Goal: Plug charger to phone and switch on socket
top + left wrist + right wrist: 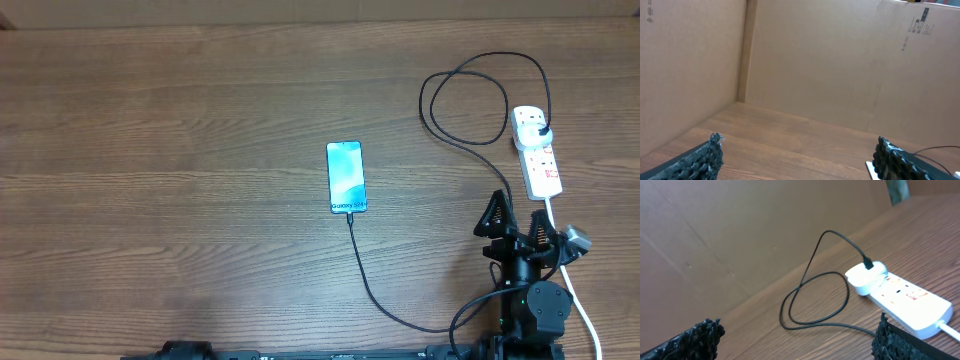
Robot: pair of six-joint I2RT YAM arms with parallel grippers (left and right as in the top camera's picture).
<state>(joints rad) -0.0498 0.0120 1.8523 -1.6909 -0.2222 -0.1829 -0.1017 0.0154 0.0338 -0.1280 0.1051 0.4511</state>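
The bench [150, 150] carries one of each thing. The right end effector [517, 222] hovers at the bench's 5 o'clock corner, spread wide and holding nothing. The left end effector [799, 150] is also wide and empty. It faces a cardboard wall [815, 65] and looks well away from the work.

The one power strip [537, 155] lies just beyond the right end effector at 12 to 1 o'clock. Its long axis runs roughly 12 to 6, so the right arm is the nearer one for the switch.

The one phone [345, 177] sits mid-bench, at 10 o'clock from that end effector and well apart. The one black charger cable [370, 275] meets its 6 o'clock edge, apparently plugged in. The cable's other end enters one white adapter [530, 122] at the strip's 12 o'clock end. The small red switches are too small to count.
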